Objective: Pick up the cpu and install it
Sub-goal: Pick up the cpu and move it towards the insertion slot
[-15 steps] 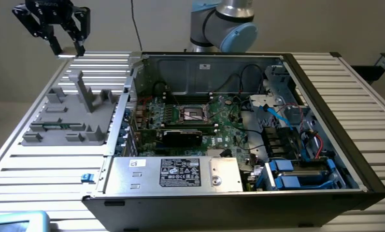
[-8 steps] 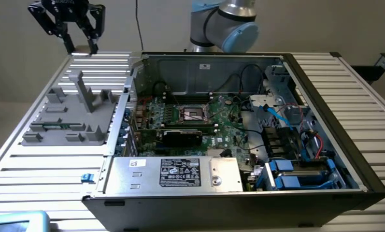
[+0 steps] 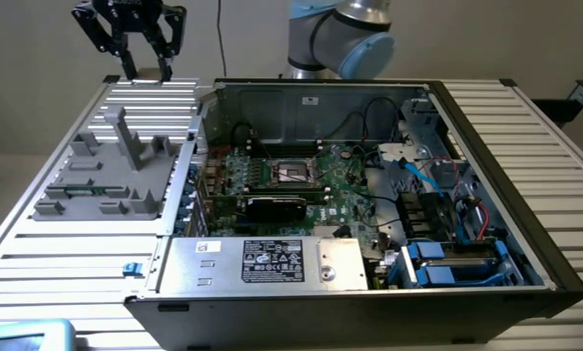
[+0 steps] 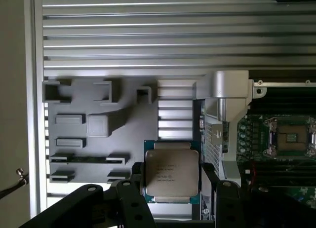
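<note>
cpu, gripped between jaws, markings illegible

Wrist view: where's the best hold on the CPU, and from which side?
Pinch two opposite side edges of the cpu, coming in square to its metal top. It is a thin flat square, so probably only the edges give purchase. The gripper holds it this way now, fingers on either edge, top facing the wrist.
</note>
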Tool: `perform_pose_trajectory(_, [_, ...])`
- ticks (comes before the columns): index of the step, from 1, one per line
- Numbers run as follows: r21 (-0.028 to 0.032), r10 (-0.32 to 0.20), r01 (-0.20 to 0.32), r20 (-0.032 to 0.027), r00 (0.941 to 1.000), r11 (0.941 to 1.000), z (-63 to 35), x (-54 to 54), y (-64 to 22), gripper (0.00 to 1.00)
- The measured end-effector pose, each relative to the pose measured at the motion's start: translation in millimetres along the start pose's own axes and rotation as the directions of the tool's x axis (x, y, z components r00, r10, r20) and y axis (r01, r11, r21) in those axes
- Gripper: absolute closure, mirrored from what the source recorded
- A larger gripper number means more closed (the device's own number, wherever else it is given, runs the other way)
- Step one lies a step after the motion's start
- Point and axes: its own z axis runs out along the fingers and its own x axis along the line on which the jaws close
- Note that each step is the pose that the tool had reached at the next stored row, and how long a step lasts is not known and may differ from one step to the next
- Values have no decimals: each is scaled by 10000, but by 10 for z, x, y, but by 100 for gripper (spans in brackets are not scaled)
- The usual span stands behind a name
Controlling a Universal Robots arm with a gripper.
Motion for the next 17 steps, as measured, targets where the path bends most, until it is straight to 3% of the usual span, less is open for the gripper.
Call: perform_pose_trajectory(17, [0, 0, 0, 0, 10000, 10000, -17, -556, 13, 45])
